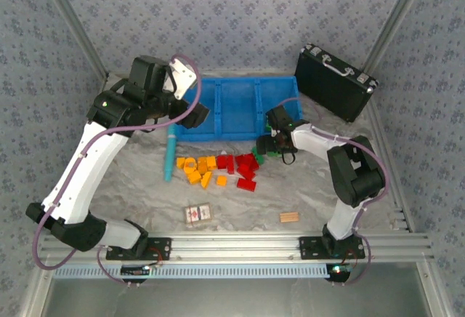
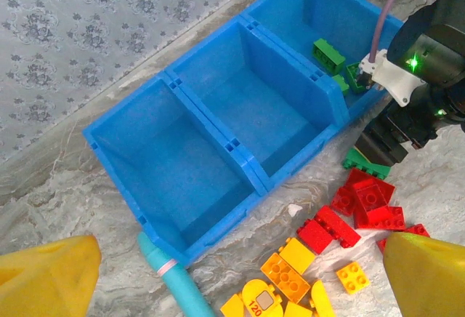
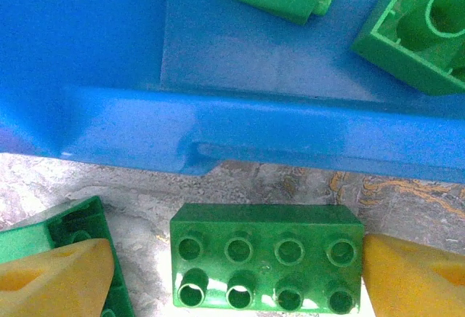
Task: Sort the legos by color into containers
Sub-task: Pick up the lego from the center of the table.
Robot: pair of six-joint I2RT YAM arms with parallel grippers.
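Aim for the tray's [image 1: 218, 110] right bin [image 2: 301, 15]. With right gripper [image 3: 236, 273] spread astride the brick [image 3: 265, 255], studs-up on the surface [image 1: 145, 186] just outside the tray wall: centre, pinch its short ends, lift over the rim. Left gripper [image 2: 240, 273] spread above the tray.

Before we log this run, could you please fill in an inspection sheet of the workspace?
Surface: grey marbled cloth, wrinkled.
Job's things: blue tray holds green bricks in one end compartment; orange-yellow bricks, red bricks and green bricks lie on the cloth.
Clutter: teal cylinder, tan block, small flat item, black case.
Grippers: left gripper open near the tray; right gripper open astride a green brick.
Cables: purple cables along both arms.
Surroundings: patterned walls, aluminium frame.
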